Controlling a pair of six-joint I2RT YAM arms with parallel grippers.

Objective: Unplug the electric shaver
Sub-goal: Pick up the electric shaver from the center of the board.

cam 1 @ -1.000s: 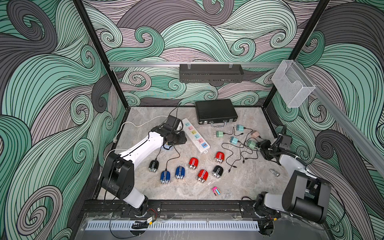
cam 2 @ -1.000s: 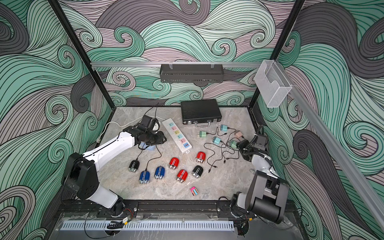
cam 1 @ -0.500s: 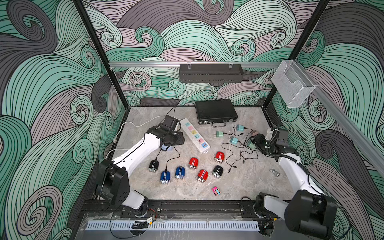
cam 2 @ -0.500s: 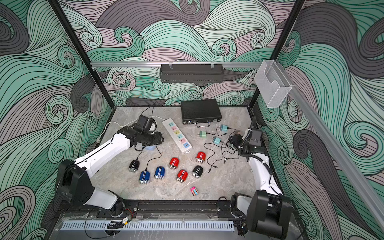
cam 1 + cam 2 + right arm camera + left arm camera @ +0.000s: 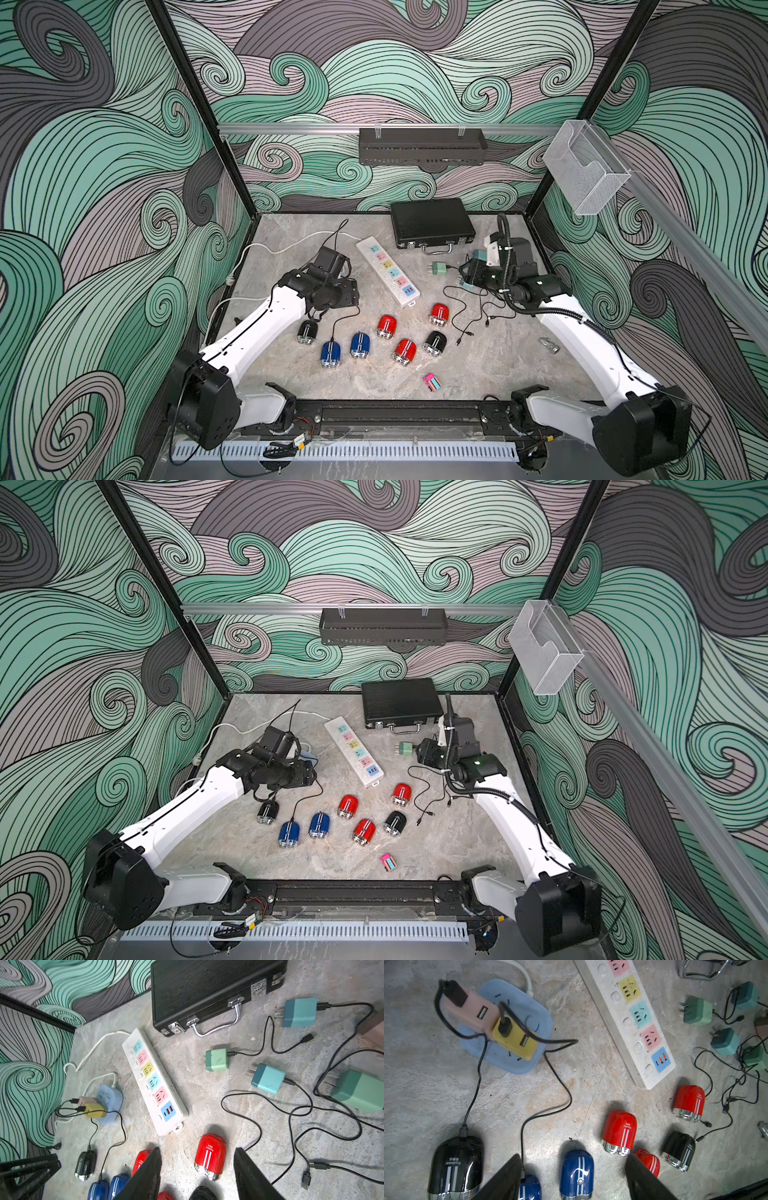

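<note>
Several small shavers lie on the marble floor. A black shaver (image 5: 455, 1167) (image 5: 307, 332) and a blue shaver (image 5: 529, 1187) (image 5: 330, 353) each have a black cable plugged in. The cables run to a pink adapter (image 5: 471, 1009) and a yellow adapter (image 5: 517, 1043) on a blue socket block (image 5: 529, 1009) (image 5: 110, 1095). My left gripper (image 5: 572, 1157) (image 5: 345, 291) hovers over that block, open, holding nothing. My right gripper (image 5: 197, 1149) (image 5: 467, 274) is open and empty among loose adapters at the right.
A white power strip (image 5: 388, 270) lies diagonally mid-floor, with a black case (image 5: 432, 222) behind it. Unplugged red, blue and black shavers (image 5: 405, 349) sit in front. Green and teal adapters (image 5: 217, 1059) with tangled cables (image 5: 469, 316) spread to the right. A small pink item (image 5: 432, 382) lies near the front.
My left jaws have opened wide while that arm stayed near the socket block. The right arm has unfolded and reached left and farther back, over the loose adapters.
</note>
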